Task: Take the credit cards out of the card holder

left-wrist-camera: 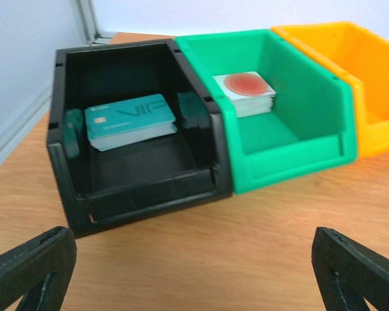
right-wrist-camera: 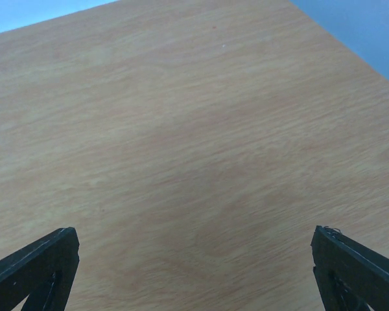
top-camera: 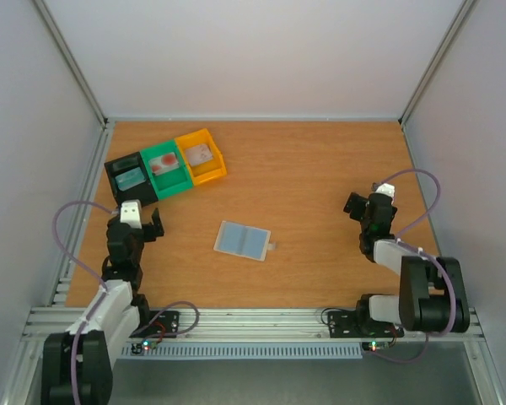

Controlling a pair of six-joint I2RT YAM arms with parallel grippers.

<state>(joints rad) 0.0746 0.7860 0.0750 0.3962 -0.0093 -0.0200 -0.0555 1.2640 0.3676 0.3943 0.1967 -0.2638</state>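
Card holder (top-camera: pixel 242 240) lies open at frame centre, cards (left-wrist-camera: pixel 131 120) sit in bins upper left w/ both grippers (left-wrist-camera: pixel 194 269) (right-wrist-camera: pixel 194 272) wide and empty; fits start or end.

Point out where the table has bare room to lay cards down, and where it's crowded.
Bare wood lies between the card holder and the right claw, and across the far right of the table. The far-left corner is crowded: black bin, green bin, orange bin, left claw alongside.
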